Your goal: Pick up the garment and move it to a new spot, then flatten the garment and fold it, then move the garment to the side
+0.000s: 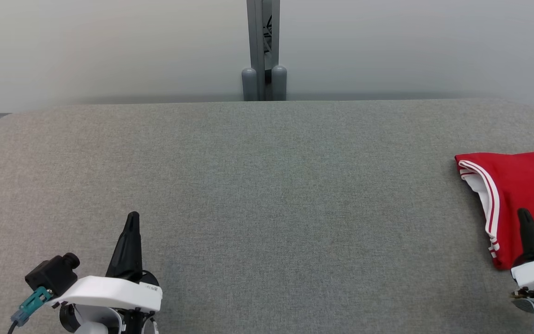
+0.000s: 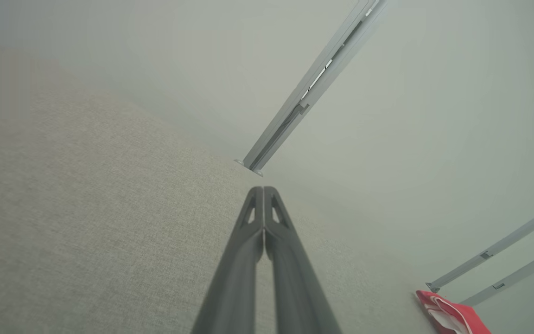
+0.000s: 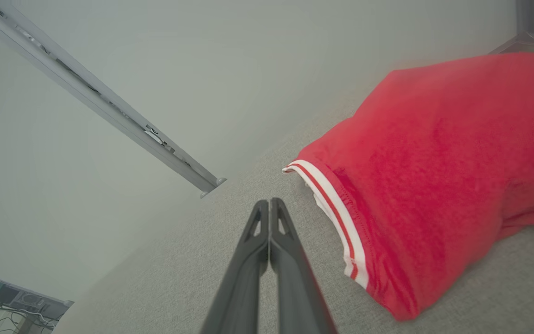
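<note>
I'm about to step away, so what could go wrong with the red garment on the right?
The shut right claw sits close beside the folded red garment; a sideways swing might snag its striped trim and open the fold. The garment runs past the head view's right edge, so it may overhang the table and slip.

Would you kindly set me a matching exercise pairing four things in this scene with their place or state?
Things:
1. garment
2. left pincer
3. right pincer
4. metal post

Places or states:
a. shut, close beside the garment
b. upright behind the far edge of the table
c. red, lying at the right side
d. shut, far from the garment

Pairs: 1-c, 2-d, 3-a, 4-b
</note>
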